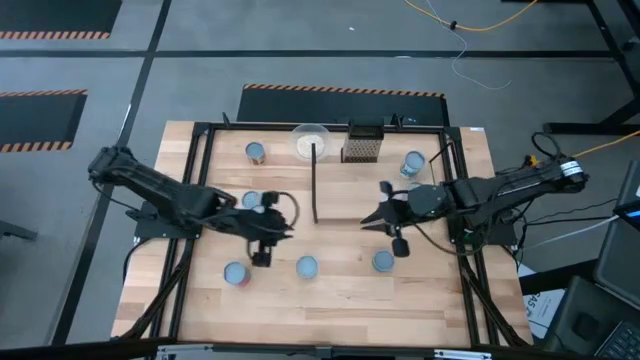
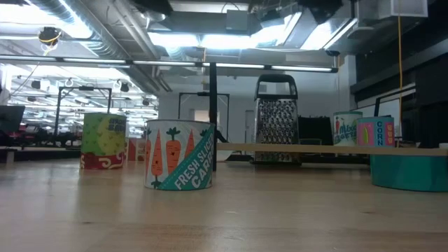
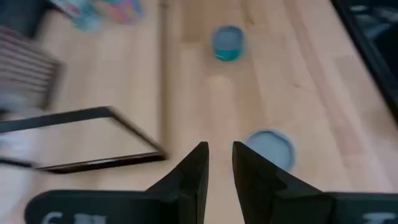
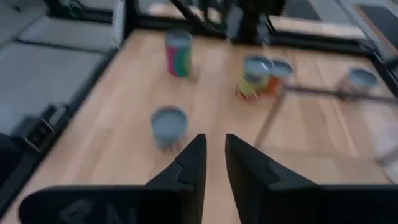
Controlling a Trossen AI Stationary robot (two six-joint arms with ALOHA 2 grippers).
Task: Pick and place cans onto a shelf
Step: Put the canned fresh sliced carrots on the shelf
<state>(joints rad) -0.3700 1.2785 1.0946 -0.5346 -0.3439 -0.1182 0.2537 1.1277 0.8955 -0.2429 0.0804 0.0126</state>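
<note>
One carrot-labelled can legible only at table level

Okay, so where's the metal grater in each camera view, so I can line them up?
High view: the grater stands at the table's far edge, just right of the whitish bowl.
Low view: right of centre, upright, behind the shelf.
Left wrist view: probably the blurred ribbed grey shape at the picture's edge; too blurred to be sure.
Right wrist view: not in it.
Shared landmark: the shelf, directly in front of the grater in the high and low views.
</note>
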